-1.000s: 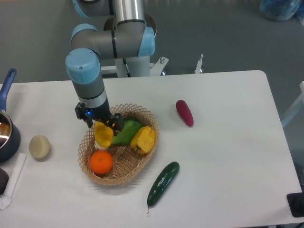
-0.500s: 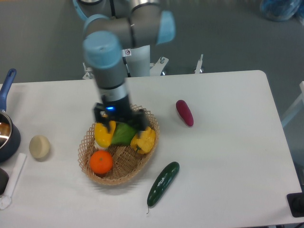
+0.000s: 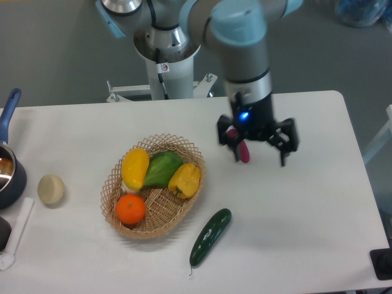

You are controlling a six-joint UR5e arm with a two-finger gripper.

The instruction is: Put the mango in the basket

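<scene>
The mango [image 3: 135, 168], a smooth yellow oval with an orange blush, lies in the left side of the tan wicker basket [image 3: 182, 144], leaning on the rim. My gripper [image 3: 259, 154] hangs open and empty over the table, well to the right of the basket. Its fingers point down on either side of nothing, with the left finger next to a purple eggplant [image 3: 244, 152].
Also in the basket are a green pepper [image 3: 162, 169], a yellow bell pepper [image 3: 185, 179] and an orange [image 3: 130, 209]. A cucumber [image 3: 210, 236] lies in front of the basket. At the left are a pale round object [image 3: 51, 189] and a blue-handled pot [image 3: 8, 176].
The gripper let go of the mango in the basket, opened, and swung from over the basket to the right, above the eggplant. The mango now rests against the basket's left rim.
</scene>
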